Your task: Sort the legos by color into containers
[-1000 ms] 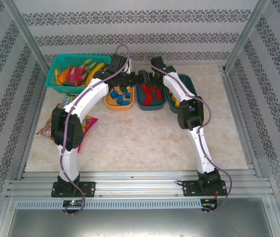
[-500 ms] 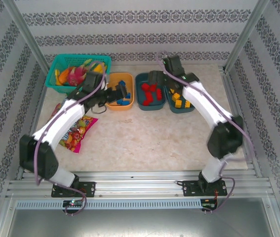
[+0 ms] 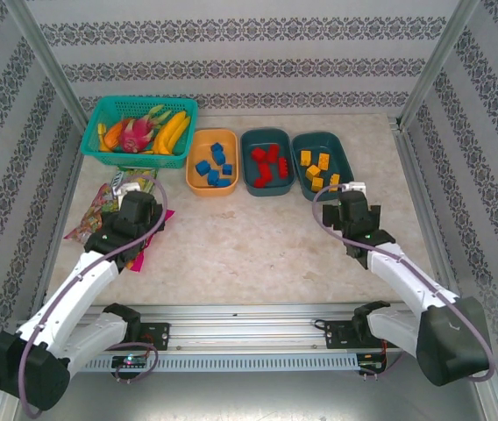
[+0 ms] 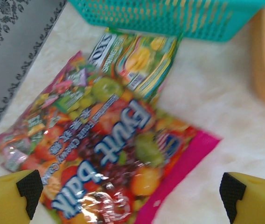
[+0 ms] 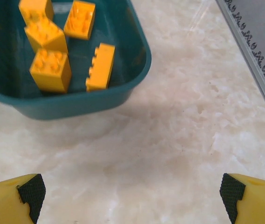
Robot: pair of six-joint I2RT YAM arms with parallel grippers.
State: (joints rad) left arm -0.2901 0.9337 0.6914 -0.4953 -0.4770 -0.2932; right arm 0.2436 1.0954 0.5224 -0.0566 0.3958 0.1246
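Blue, red and yellow legos point(image 3: 266, 165) lie one colour per bin point(image 3: 266, 132) at twelve o'clock, so sorting looks finished; left gripper point(image 4: 132, 186) and right gripper point(image 5: 132, 191) hang spread, empty.

Desk point(image 3: 266, 254): cream top with a marble-like veining, evenly lit, no hard shadows. 
Walls: back wall point(image 3: 249, 53), left wall point(image 3: 3, 175) and right wall point(image 3: 494, 175) all carry pale wallpaper with horizontal bands of dark damask pattern. 
Frame: two bare metal posts, left post point(image 3: 47, 66) and right post point(image 3: 433, 61), lean in towards the back corners. 
Near edge: slotted aluminium rails point(image 3: 249, 329), a perforated strip point(image 3: 249, 362) below them, then a plain grey panel point(image 3: 249, 395).
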